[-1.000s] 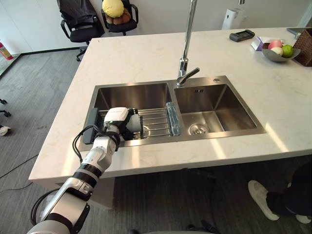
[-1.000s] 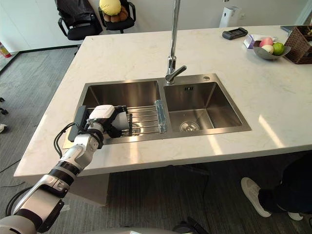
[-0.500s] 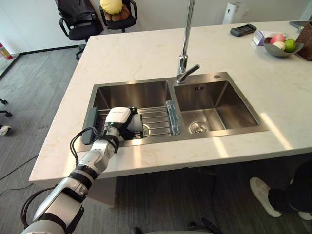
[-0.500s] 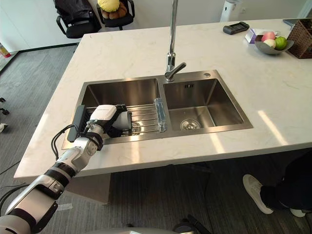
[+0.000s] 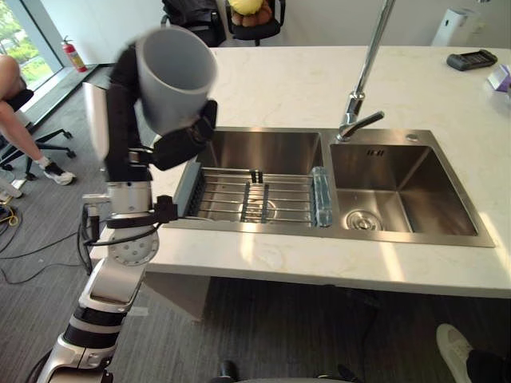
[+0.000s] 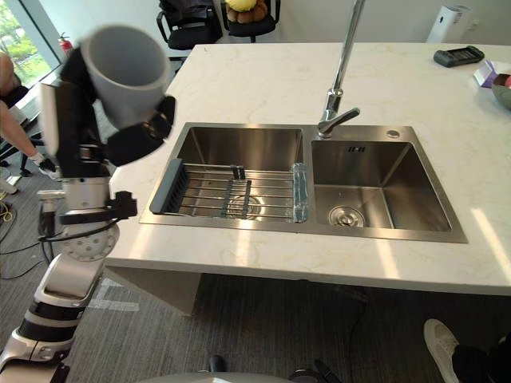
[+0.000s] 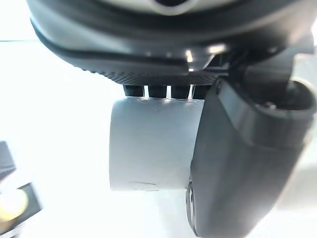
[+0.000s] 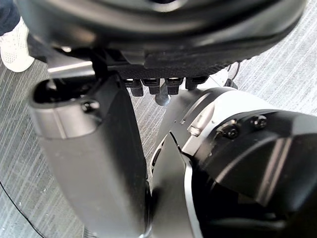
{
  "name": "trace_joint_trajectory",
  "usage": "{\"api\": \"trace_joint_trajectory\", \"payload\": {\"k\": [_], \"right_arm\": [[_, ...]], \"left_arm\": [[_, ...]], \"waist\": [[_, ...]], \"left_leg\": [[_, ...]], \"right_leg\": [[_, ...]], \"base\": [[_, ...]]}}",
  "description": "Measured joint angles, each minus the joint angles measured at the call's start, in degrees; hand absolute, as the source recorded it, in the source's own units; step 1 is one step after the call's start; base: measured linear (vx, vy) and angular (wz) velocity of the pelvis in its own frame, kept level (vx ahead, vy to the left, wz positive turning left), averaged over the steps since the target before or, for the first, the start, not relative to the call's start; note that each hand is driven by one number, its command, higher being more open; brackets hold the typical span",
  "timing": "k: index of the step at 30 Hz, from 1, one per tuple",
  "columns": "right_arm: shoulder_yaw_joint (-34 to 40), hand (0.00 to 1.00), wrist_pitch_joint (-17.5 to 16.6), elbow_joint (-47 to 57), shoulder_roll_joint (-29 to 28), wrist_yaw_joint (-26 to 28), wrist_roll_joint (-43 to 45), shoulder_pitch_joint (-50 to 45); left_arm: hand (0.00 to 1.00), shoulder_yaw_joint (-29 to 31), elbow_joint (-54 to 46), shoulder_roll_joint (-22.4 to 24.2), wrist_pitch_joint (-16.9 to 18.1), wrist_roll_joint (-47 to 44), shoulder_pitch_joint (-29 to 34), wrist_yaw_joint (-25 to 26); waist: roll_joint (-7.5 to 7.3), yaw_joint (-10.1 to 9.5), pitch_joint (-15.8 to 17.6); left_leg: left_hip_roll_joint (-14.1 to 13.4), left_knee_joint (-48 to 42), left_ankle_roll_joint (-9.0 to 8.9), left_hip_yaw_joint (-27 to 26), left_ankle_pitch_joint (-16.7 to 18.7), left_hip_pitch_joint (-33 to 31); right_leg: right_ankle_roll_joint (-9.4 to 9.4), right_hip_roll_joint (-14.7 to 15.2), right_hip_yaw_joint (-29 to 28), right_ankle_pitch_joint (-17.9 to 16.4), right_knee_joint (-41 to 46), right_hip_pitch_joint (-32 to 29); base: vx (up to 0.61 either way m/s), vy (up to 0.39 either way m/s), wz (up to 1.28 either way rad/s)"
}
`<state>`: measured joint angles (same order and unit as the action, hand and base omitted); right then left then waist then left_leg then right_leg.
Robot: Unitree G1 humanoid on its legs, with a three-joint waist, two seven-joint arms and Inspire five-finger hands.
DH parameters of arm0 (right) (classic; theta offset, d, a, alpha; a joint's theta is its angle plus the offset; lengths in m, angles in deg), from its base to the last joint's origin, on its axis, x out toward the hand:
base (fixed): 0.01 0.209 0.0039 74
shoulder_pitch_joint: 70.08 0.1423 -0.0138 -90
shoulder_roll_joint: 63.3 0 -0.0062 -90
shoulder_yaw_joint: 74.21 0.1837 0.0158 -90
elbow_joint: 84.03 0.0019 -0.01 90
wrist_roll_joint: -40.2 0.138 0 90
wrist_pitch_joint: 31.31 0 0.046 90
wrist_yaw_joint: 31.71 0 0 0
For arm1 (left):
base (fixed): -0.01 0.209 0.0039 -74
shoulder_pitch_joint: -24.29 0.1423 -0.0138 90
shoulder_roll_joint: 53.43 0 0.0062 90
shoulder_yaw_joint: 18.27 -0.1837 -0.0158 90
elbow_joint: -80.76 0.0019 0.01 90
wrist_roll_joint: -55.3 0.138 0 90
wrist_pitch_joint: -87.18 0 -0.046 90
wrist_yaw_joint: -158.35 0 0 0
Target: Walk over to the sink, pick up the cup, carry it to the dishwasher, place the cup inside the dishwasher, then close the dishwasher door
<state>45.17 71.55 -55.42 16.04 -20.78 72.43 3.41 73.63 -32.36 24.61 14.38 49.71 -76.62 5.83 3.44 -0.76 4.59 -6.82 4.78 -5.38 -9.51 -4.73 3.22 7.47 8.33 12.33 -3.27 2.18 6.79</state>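
left hand [image 5: 180, 144] curled round the grey cup [image 5: 174, 76], thumb on one side, fingers [image 7: 158, 90] wrapped over the other; left wrist view shows the cup wall pressed against them. cup is up in the air, well above and to the left of the sink [image 5: 263, 152], out past the sink's left rim, mouth tilted up toward the camera, touching nothing but the hand. right hand [image 8: 94, 163] shows in its own wrist view over grey carpet, nothing in it that I can see; can't tell if it's open or closed. sink is a double steel basin set in the pale counter [image 5: 303, 80]: wire rack [image 5: 231, 195] sits in the left basin with a small dark item [image 5: 259, 191] on it, a clear object [image 5: 321, 195] lies along the rack's end by the sink divider. faucet [image 5: 363, 80] stands behind the divider. dark handset [image 5: 473, 58] on the counter far behind the sink's right basin. person seated [image 5: 24, 120] well left of the sink, a shoe [image 5: 459, 343] on the floor in front of the sink's right end
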Motion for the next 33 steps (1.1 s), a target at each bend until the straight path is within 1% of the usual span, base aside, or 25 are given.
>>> {"api": "trace_joint_trajectory", "payload": {"k": [2, 4, 6, 7, 9, 10, 12, 13, 14, 16, 17, 18, 19, 20, 21, 23, 24, 25, 26, 27, 28, 30, 31, 32, 33], "right_arm": [[0.72, 1.0, 0.06, -0.41, -0.12, -0.01, -0.99, -0.05], [1.76, 1.0, 0.03, -0.63, -0.33, 0.01, -2.27, 0.0], [1.77, 1.0, -0.22, -0.61, -0.7, 0.03, -3.2, 0.06], [1.74, 1.0, -0.24, -0.59, -0.76, 0.03, -3.27, 0.06], [1.6, 1.0, -0.39, 0.43, -1.17, 0.04, -5.01, 0.05], [1.47, 1.0, -0.4, 0.7, -1.19, 0.05, -5.52, 0.06], [0.12, 1.0, -0.44, 1.24, -1.05, -0.1, -7.02, 0.06], [-1.2, 1.0, -0.5, 1.4, -0.72, -0.18, -7.18, 0.05], [-2.75, 1.0, -0.59, 1.9, -0.49, -0.34, -7.41, 0.0], [-4.12, 1.0, -0.71, 2.64, -0.1, -0.37, -7.62, -0.62], [-5.04, 1.0, -0.88, 3.29, 0.21, -0.37, -7.59, -1.23], [-5.15, 1.0, -0.97, 3.47, 0.37, -0.36, -7.63, -1.4], [-5.56, 1.0, -1.05, 3.33, 0.84, -0.54, -7.76, -1.52], [-6.49, 1.0, -1.06, 3.16, 1.33, -0.85, -8.13, -1.63], [-7.43, 1.0, -1.07, 2.88, 1.9, -1.1, -8.68, -1.8], [-7.43, 1.0, -1.08, 2.48, 2.06, -1.26, -8.84, -1.96], [-7.45, 1.0, -1.09, 2.41, 2.26, -1.38, -8.84, -1.88], [-7.45, 1.0, -1.12, 2.35, 2.34, -1.39, -8.83, -1.9], [-7.44, 1.0, -1.19, 2.12, 2.43, -1.45, -8.77, -1.86], [-7.39, 1.0, -1.37, 1.84, 2.44, -1.64, -8.62, -1.89], [-7.32, 1.0, -1.49, 1.61, 2.46, -1.77, -8.54, -1.91], [-7.25, 1.0, -2.01, 1.07, 2.54, -2.51, -7.03, -2.31], [-7.21, 1.0, -2.33, 1.1, 2.81, -2.75, -6.93, -2.6], [-7.02, 1.0, -3.28, 1.13, 3.91, -3.01, -6.68, -2.36], [-6.73, 1.0, -3.57, 1.28, 4.24, -2.64, -6.31, -1.35]], "left_arm": [[0.0, 2.01, -0.57, 2.31, 0.04, -2.19, 2.08, -0.02], [0.0, 4.47, -0.54, 4.97, -0.82, -3.35, 4.79, 0.05], [0.0, 7.44, 0.06, 8.3, -3.24, -3.47, 8.09, 0.1], [0.0, 8.0, 0.45, 8.83, -3.82, -3.48, 8.86, 0.09], [0.0, 11.37, 0.66, 9.92, -5.86, -3.48, 13.33, -0.04], [0.0, 12.41, 0.65, 10.23, -6.04, -3.48, 14.36, -0.05], [0.0, 15.89, 0.07, 11.0, -6.89, -3.53, 17.15, -0.11], [0.0, 18.65, -0.47, 11.05, -7.14, -3.99, 18.98, -0.18], [0.0, 21.95, -1.76, 11.05, -7.8, -4.3, 21.07, -0.48], [0.0, 26.67, -3.22, 10.96, -7.98, -4.68, 23.38, -1.58], [0.0, 30.9, -3.98, 10.6, -7.92, -5.68, 24.38, -2.83], [0.0, 32.63, -4.04, 10.34, -7.79, -6.31, 24.68, -3.23], [0.0, 36.4, -4.03, 10.0, -7.42, -7.84, 25.44, -3.96], [0.0, 39.53, -4.03, 9.88, -6.83, -8.81, 26.76, -4.0], [0.0, 44.58, -3.89, 9.87, -5.41, -10.87, 29.16, -3.91], [0.0, 48.01, -3.72, 9.85, -3.37, -12.65, 30.59, -3.98], [0.0, 49.79, -3.59, 9.85, -1.58, -14.05, 31.16, -4.37], [0.0, 50.46, -3.55, 9.86, -0.75, -14.48, 31.16, -4.85], [0.0, 51.27, -3.48, 9.77, 1.2, -15.44, 30.99, -6.23], [0.0, 51.4, -3.37, 9.74, 2.77, -15.9, 30.26, -8.08], [0.0, 51.23, -3.25, 9.74, 3.3, -15.91, 29.74, -8.98], [0.0, 48.11, -2.37, 9.19, 4.12, -15.89, 26.27, -11.3], [0.0, 46.69, -1.81, 9.2, 4.36, -15.8, 25.17, -11.51], [0.0, 44.03, -0.58, 9.21, 4.24, -15.76, 23.38, -11.58], [0.0, 42.91, 1.02, 8.99, 3.82, -15.66, 21.34, -11.53]], "waist": [[-0.06, -0.28, -0.74], [-0.01, -0.88, -1.13], [-0.12, -1.22, -1.14], [-0.13, -1.38, -1.14], [-0.08, -1.62, -1.08], [-0.05, -1.88, -1.07], [0.15, -2.98, -0.95], [0.53, -3.49, -0.65], [0.53, -4.13, -0.63], [0.61, -4.85, -0.59], [0.68, -4.88, -0.55], [0.73, -5.06, -0.51], [0.8, -6.27, -0.31], [0.9, -7.33, -0.25], [0.91, -8.69, -0.25], [0.9, -9.59, -0.24], [0.9, -9.67, -0.25], [0.95, -9.62, -0.28], [0.96, -9.52, -0.28], [0.89, -9.39, -0.32], [0.84, -9.29, -0.35], [0.84, -8.84, -0.46], [1.09, -8.43, -0.54], [2.99, -7.1, -0.07], [3.13, -5.75, -0.21]], "left_leg": [[0.1, -0.01, -0.02, 1.02, -0.08, -0.19], [0.09, -0.17, -0.03, 1.33, -0.1, -0.41], [0.11, -1.04, -0.03, 2.27, -0.09, -1.18], [0.13, -1.27, -0.02, 2.61, -0.08, -1.35], [0.14, -3.23, 0.06, 4.64, 0.16, -3.1], [0.14, -3.68, 0.05, 5.23, 0.19, -3.57], [0.15, -4.78, 0.05, 7.07, 0.2, -4.75], [0.33, -5.26, 0.05, 8.66, 0.17, -5.38], [0.74, -5.55, 0.29, 10.63, 0.12, -6.25], [1.22, -6.28, 1.09, 11.92, 0.36, -8.29], [1.08, -7.21, 1.97, 10.41, 0.29, -10.19], [1.19, -7.33, 2.27, 10.02, 0.16, -10.69], [1.3, -7.05, 2.8, 8.5, -0.23, -10.94], [1.41, -7.09, 3.14, 7.49, -0.51, -11.04], [2.05, -7.48, 3.32, 7.16, -1.22, -11.11], [2.59, -8.12, 3.24, 6.47, -1.39, -11.45], [2.62, -8.49, 3.44, 4.38, -1.43, -12.01], [2.48, -8.5, 3.68, 3.08, -1.42, -12.36], [1.73, -8.49, 4.52, -0.95, -1.44, -13.02], [1.03, -8.51, 5.42, -5.24, -1.5, -13.49], [0.64, -8.55, 5.82, -7.5, -1.52, -13.64], [-0.83, -8.98, 7.62, -16.25, -1.52, -13.77], [-1.27, -8.81, 8.07, -18.36, -1.53, -13.64], [-2.58, -7.65, 9.14, -20.46, -1.99, -13.24], [-2.41, -5.56, 9.59, -21.95, -2.1, -13.22]], "right_leg": [[0.06, 0.01, 0.97, -0.22, 0.01, 0.47], [0.05, 0.0, 1.36, -0.3, 0.03, 0.56], [0.03, -0.01, 2.26, -0.32, 0.06, 0.83], [-0.01, -0.01, 2.54, -0.36, 0.08, 0.98], [-0.55, -0.04, 4.49, -0.75, 0.87, 1.18], [-0.58, -0.08, 5.03, -0.84, 1.01, 1.2], [-0.71, -0.24, 6.82, -1.25, 1.44, 1.51], [-0.69, -0.23, 8.53, -1.91, 2.29, 2.0], [-0.68, -0.04, 10.54, -2.81, 3.52, 2.27], [-0.54, 0.54, 14.33, -3.99, 4.96, 2.49], [-0.54, 1.13, 19.11, -4.61, 5.06, 3.34], [-0.69, 1.59, 20.91, -5.03, 5.15, 3.69], [-0.47, 2.32, 23.05, -5.78, 5.81, 4.32], [-0.16, 2.82, 24.11, -6.31, 6.53, 4.63], [0.22, 3.66, 25.36, -7.15, 7.68, 5.23], [0.32, 4.56, 26.88, -7.94, 8.68, 5.95], [0.51, 5.1, 28.52, -8.25, 8.99, 6.44], [0.55, 5.25, 29.51, -8.27, 8.96, 6.62], [0.71, 5.4, 31.59, -8.12, 8.86, 7.08], [1.41, 5.67, 33.88, -7.66, 8.75, 7.69], [1.48, 5.79, 35.0, -7.61, 8.73, 8.09], [1.48, 6.4, 39.01, -7.6, 9.86, 9.57], [1.48, 7.08, 40.35, -7.6, 12.16, 9.47], [0.88, 8.26, 41.58, -9.11, 17.75, 8.45], [0.2, 5.65, 40.58, -10.62, 11.22, 6.96]], "base": [[-0.01, -0.019, 0.24], [-0.02, -0.017, 0.14], [-0.02, -0.017, 0.18], [-0.02, -0.019, 0.27], [-0.03, -0.023, 0.4], [-0.06, -0.028, 0.48], [-0.08, -0.031, 0.49], [-0.09, -0.047, 0.75], [-0.1, -0.054, 0.85], [-0.11, -0.046, 1.23], [-0.08, -0.023, 1.6], [-0.04, 0.022, 1.61], [-0.01, 0.04, 0.96], [0.02, 0.045, 0.86], [0.03, 0.024, 0.53], [0.03, 0.022, 0.52], [0.03, 0.02, 0.61], [0.04, 0.003, 0.79], [0.03, -0.019, 0.91], [0.06, -0.03, 0.93], [0.07, -0.02, 1.03], [0.08, 0.008, 1.15], [0.07, 0.044, 1.3], [0.01, 0.032, 1.31], [-0.02, 0.016, 1.19]]}}
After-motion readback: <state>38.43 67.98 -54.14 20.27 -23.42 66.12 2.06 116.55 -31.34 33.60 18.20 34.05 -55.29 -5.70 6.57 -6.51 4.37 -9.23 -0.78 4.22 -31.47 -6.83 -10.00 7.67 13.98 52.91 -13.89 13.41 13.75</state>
